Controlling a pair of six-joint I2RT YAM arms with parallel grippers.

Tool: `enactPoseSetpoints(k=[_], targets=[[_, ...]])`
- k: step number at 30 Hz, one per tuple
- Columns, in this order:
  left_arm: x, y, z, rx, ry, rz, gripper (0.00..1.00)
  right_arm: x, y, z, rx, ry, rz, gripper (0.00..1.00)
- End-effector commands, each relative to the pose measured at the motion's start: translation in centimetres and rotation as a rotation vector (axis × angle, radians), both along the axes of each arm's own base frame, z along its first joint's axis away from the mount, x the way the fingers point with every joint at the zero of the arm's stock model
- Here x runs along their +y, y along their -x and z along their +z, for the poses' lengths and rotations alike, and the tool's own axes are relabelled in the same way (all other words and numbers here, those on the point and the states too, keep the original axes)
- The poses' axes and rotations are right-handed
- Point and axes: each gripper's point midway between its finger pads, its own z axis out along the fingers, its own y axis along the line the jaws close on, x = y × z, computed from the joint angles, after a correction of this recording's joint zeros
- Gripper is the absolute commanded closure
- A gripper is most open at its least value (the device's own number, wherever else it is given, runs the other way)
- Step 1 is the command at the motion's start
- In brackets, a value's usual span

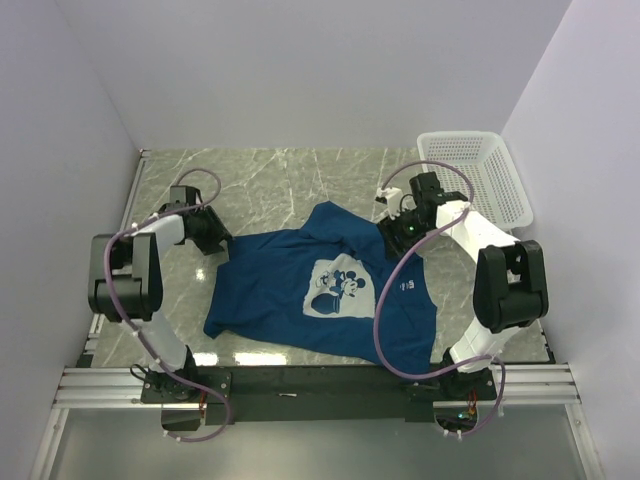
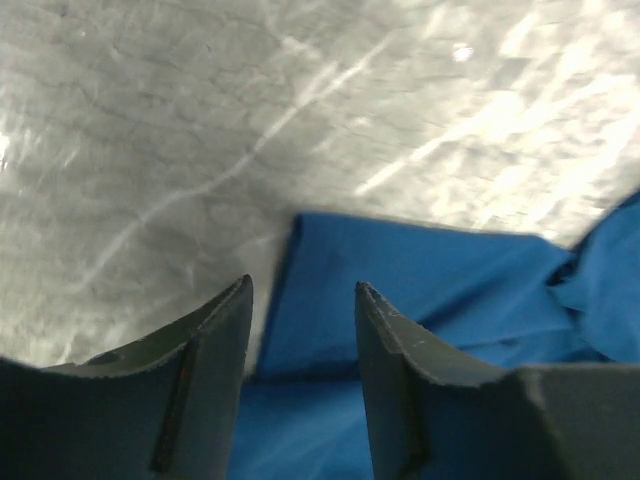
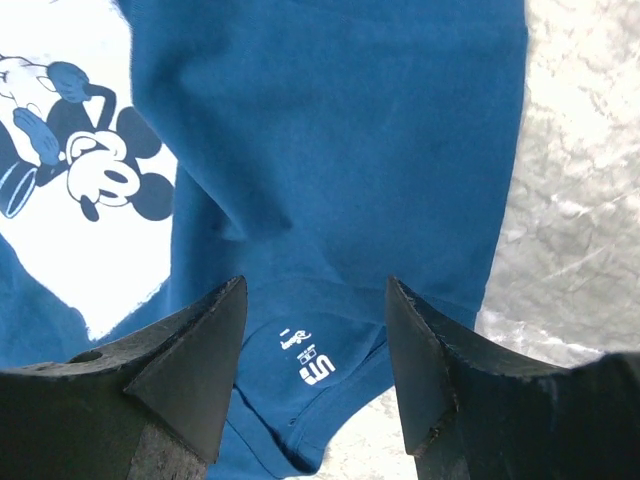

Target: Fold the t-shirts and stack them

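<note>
A dark blue t-shirt [image 1: 270,290] lies spread face up on the marble table, its white cartoon print [image 1: 338,288] near the middle. My left gripper [image 1: 222,245] is low at a corner of the shirt's hem. In the left wrist view its jaws [image 2: 303,284] stand apart, straddling the straight edge of the blue cloth [image 2: 430,280]. My right gripper [image 1: 392,238] hovers at the shirt's far right part. In the right wrist view it [image 3: 316,280] is open above the collar, where a small white neck label [image 3: 308,355] shows. The print [image 3: 80,200] lies to its left.
A white mesh basket [image 1: 475,175] stands at the back right, beside the right arm. White walls close the table on three sides. Bare marble [image 1: 270,180] lies behind the shirt and to its left [image 2: 200,120].
</note>
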Motion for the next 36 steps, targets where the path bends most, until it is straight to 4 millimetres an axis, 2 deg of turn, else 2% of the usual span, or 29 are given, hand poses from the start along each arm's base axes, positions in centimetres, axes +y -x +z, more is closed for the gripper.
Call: enactPoseSetpoints(k=[1, 6, 9, 10, 11, 14, 16, 21, 24, 26, 32, 33, 35, 36], targets=[[-0.3, -0.7, -0.4, 0.028, -0.01, -0.08, 0.51, 0.0, -0.6, 1.5, -0.064, -0.035, -0.002, 0.36], [-0.8, -0.6, -2.1, 0.104, -0.04, -0.144, 0.56, -1.0, 0.0, 1.4, -0.082, 0.012, -0.01, 0.36], [-0.9, -0.4, -2.8, 0.13, -0.047, -0.159, 0.7, -1.4, 0.6, 1.2, -0.085, 0.017, -0.017, 0.36], [-0.7, -0.4, -2.9, 0.131, -0.05, -0.158, 0.78, -1.3, 0.6, 1.4, -0.088, 0.012, -0.018, 0.36], [-0.6, -0.5, -3.0, 0.135, -0.06, -0.156, 0.81, -1.3, 0.7, 1.4, -0.087, 0.009, -0.018, 0.36], [0.0, -1.1, -2.5, 0.125, -0.095, -0.144, 0.92, -1.4, 1.0, 1.6, -0.09, 0.006, -0.022, 0.36], [1.1, -2.3, -1.5, 0.102, -0.157, -0.111, 0.99, -1.5, 1.2, 1.6, -0.089, 0.009, -0.021, 0.36], [3.9, -5.7, 1.6, 0.038, -0.265, -0.022, 0.99, -1.7, 1.7, 1.0, -0.074, 0.021, -0.002, 0.36], [5.0, -7.5, 3.0, 0.01, -0.273, 0.015, 0.99, -2.1, 1.7, 1.0, -0.088, 0.047, 0.003, 0.36], [6.5, -8.4, 3.5, 0.003, -0.303, 0.058, 0.99, -2.4, 1.6, 0.9, -0.096, 0.061, 0.004, 0.36], [7.4, -12.2, 5.2, -0.048, -0.284, 0.084, 0.99, -2.6, 2.0, 0.8, -0.092, 0.071, 0.019, 0.36], [7.3, -13.3, 5.5, -0.062, -0.28, 0.082, 0.99, -2.6, 2.0, 0.8, -0.093, 0.073, 0.019, 0.36], [7.5, -14.4, 5.6, -0.065, -0.277, 0.087, 0.99, -2.8, 1.3, 0.9, -0.11, 0.084, 0.002, 0.36], [7.4, -14.7, 5.6, -0.063, -0.278, 0.084, 0.98, -2.8, 0.4, 1.4, -0.135, 0.082, -0.023, 0.36]])
